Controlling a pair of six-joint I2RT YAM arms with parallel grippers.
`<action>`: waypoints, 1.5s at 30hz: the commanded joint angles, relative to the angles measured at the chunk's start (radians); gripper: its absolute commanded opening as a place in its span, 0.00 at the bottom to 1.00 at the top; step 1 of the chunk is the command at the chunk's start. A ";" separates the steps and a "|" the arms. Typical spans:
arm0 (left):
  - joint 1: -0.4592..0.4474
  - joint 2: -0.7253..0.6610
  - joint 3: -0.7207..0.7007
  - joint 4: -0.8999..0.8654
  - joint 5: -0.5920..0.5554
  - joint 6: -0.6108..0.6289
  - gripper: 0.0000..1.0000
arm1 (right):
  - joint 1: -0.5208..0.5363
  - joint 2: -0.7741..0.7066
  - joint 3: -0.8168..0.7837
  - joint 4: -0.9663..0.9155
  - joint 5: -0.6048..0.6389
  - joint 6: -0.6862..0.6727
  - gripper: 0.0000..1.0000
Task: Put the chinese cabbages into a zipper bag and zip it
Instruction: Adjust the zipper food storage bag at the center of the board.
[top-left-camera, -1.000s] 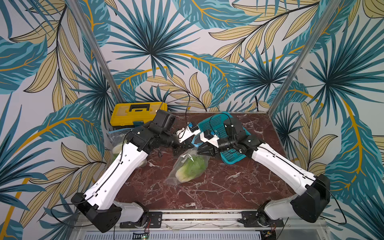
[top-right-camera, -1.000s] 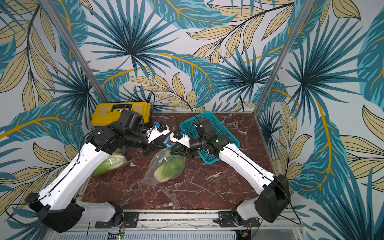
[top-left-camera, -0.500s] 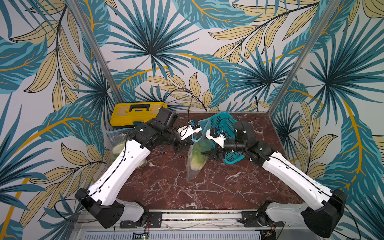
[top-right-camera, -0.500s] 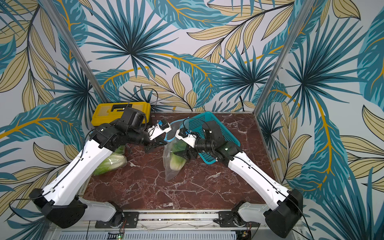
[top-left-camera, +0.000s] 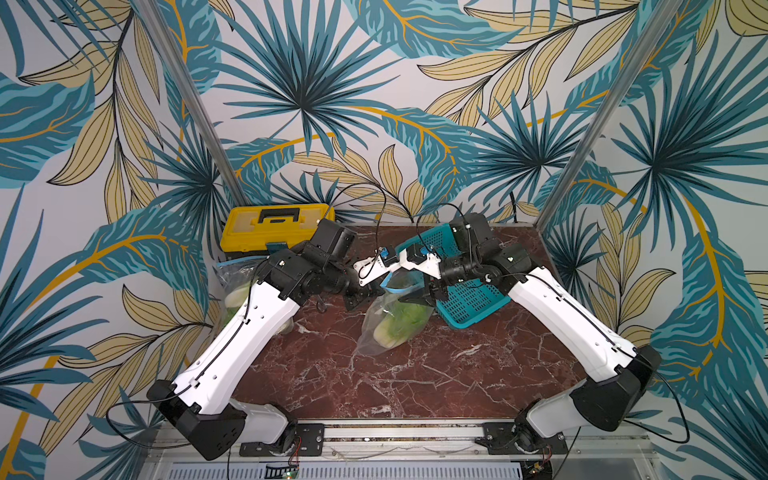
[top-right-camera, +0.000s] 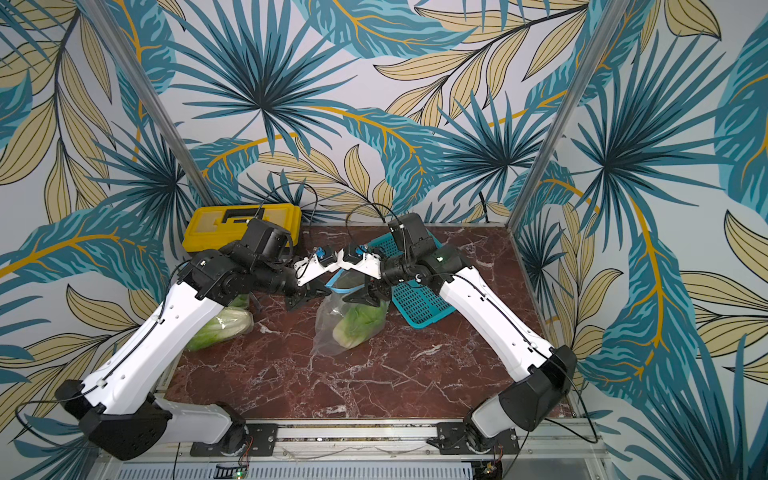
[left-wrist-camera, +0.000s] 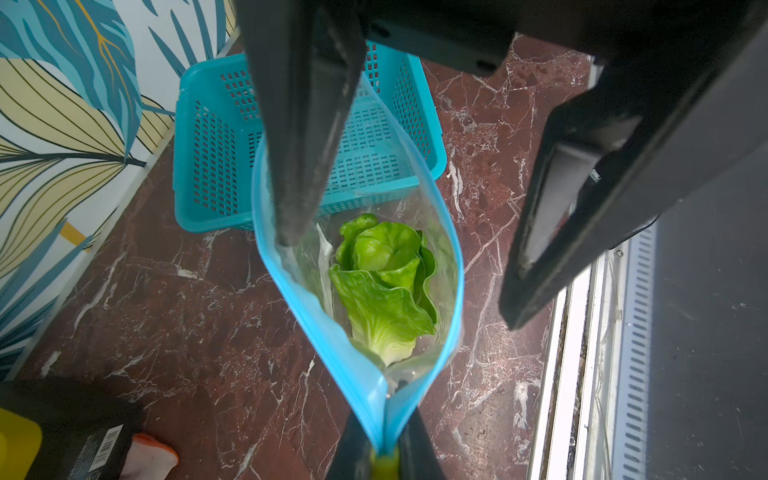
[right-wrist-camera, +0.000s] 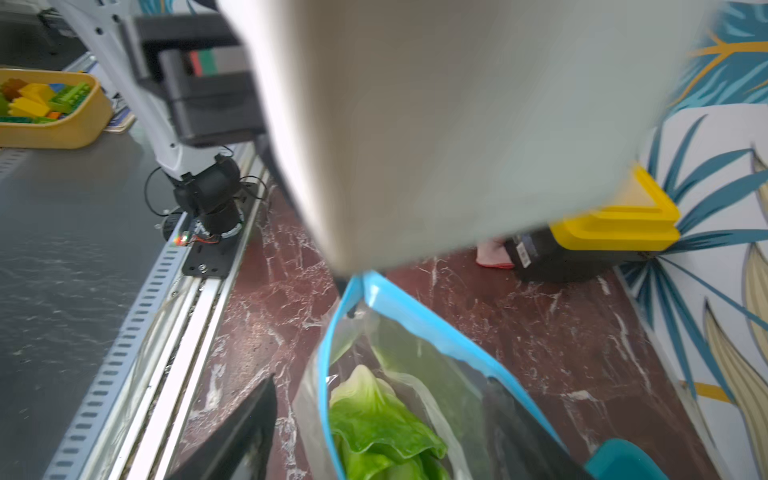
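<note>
Left wrist view looks straight down the open mouth of the zipper bag (left-wrist-camera: 286, 291), and the arrangement reads as one arm holding while the other works. The left gripper (left-wrist-camera: 382, 451) is clenched on the corner where the two blue zip lips meet, so the bag hangs from that pinch with its bottom apparently resting on the marble table (left-wrist-camera: 187, 332). Lifting it this way lets the weight of the chinese cabbage (left-wrist-camera: 386, 282) pull the film straight and settle the head deep inside, creamy base down and frilly green leaves toward the opening. The right gripper (top-left-camera: 417, 296) is released and grasps nothing. One finger (left-wrist-camera: 299, 166) dips inside the mouth close to one lip, and its other finger (left-wrist-camera: 552, 228) stands outside the opposite lip, so the spread jaws straddle the opening. That stance probably keeps the mouth from collapsing, or sets up a pinch on the free end of the zip; I cannot tell which. In both top views the two grippers meet nose to nose above the bag, just beside the teal basket (top-left-camera: 469, 299). A second cabbage (top-right-camera: 220, 328) lies well apart, near the yellow toolbox (top-right-camera: 208, 232). It is partly hidden under the left arm and seems to be in clear plastic of its own. The zip on the held bag is not yet closed, so the sealing step remains.
</note>
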 joint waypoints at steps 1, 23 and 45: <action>-0.008 -0.020 0.018 0.029 0.006 0.012 0.00 | 0.011 0.017 -0.052 -0.089 -0.077 -0.012 0.65; 0.264 -0.273 -0.358 0.583 0.329 -0.478 0.51 | 0.010 -0.167 -0.377 0.522 -0.010 0.484 0.00; 0.267 -0.166 -0.479 0.746 0.517 -0.293 0.33 | 0.008 -0.159 -0.393 0.514 -0.096 0.459 0.00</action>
